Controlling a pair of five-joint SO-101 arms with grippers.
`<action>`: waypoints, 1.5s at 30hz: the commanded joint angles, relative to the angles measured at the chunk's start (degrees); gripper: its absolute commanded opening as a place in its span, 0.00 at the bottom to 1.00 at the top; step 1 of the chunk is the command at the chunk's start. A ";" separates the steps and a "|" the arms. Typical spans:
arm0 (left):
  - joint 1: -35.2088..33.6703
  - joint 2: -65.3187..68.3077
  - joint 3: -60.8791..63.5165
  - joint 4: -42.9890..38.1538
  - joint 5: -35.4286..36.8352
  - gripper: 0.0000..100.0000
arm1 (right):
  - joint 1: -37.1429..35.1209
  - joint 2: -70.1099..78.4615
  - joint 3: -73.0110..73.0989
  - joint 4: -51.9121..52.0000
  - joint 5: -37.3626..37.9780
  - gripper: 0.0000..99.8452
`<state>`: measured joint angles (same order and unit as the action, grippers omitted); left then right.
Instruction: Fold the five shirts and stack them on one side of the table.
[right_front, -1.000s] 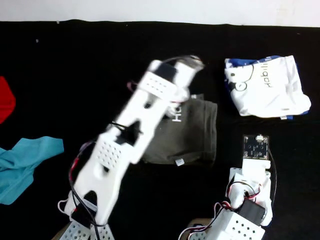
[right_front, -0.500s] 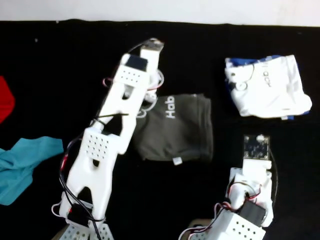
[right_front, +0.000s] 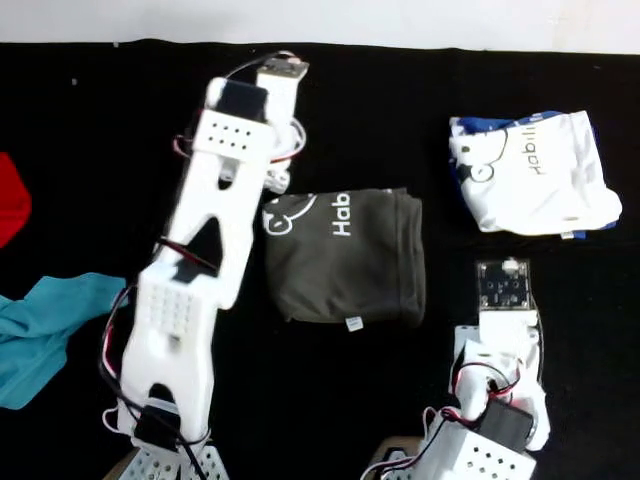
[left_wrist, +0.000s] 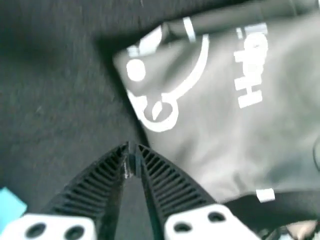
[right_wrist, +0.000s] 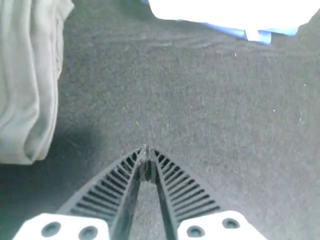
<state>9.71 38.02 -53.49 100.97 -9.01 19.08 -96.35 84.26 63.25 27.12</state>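
A folded dark grey shirt (right_front: 350, 260) with white print lies mid-table. My left gripper (left_wrist: 131, 150) is shut and holds nothing; it hovers over bare cloth just off the printed corner of that grey shirt (left_wrist: 220, 115). In the high view the left arm (right_front: 200, 270) stretches along the shirt's left side. A folded white shirt with blue trim (right_front: 535, 175) rests at the back right. My right gripper (right_wrist: 145, 162) is shut over the black table, between the grey shirt (right_wrist: 30, 75) and the white shirt (right_wrist: 235, 12). A crumpled teal shirt (right_front: 45, 325) and a red shirt (right_front: 10, 200) lie at the left edge.
A black cloth (right_front: 420, 90) covers the table, with its far edge against a white wall. The right arm's base (right_front: 490, 420) sits at the front right, and the left arm's base (right_front: 160, 440) at the front left. Bare cloth lies between the two folded shirts.
The left arm has swung leftward off the grey shirt, which now lies uncovered and folded. The right arm has barely shifted.
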 joint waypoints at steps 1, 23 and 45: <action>-0.40 -19.12 17.27 0.62 0.00 0.01 | -0.84 8.48 -11.21 0.31 0.44 0.01; -25.89 -53.58 102.64 -49.49 -5.98 0.01 | -27.12 79.34 -67.91 13.23 -14.95 0.31; -25.89 -53.67 110.20 -58.37 -5.80 0.01 | -32.75 119.43 -88.48 7.08 -23.82 0.37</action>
<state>-15.78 -15.43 56.57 43.82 -14.55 -13.19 20.48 0.48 71.08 3.74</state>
